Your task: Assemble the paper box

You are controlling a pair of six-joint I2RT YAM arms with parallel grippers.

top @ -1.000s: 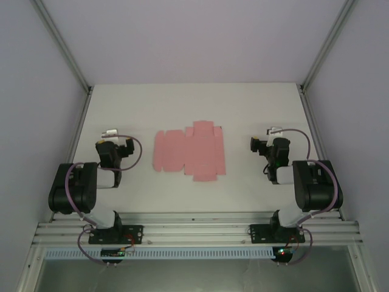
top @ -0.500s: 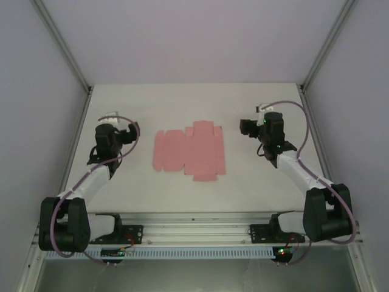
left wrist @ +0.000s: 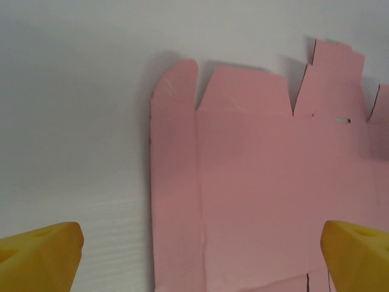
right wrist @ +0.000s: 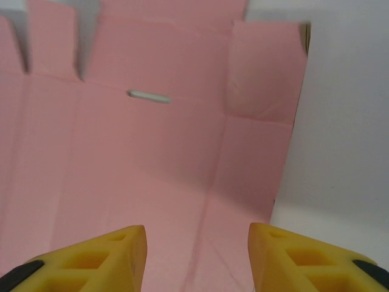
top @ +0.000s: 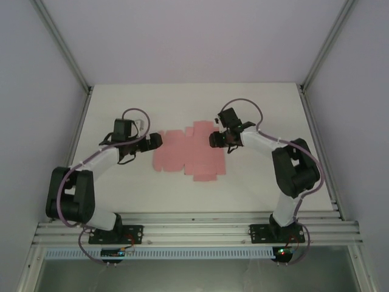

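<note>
Both hands spread at the flat pink sheet, nothing gripped yet.

The paper box [top: 188, 155] lies unfolded on the worktop [top: 261, 109] between the two hands. The left hand [top: 154, 142], fingers wide apart, hangs at its left flap. The right hand [top: 214, 141], fingers parted less widely, hangs over its right panels. The likely trouble is that thin card lying flat offers no edge to catch, so a pressing fingertip may skid it sideways or crumple a flap off its crease.
</note>
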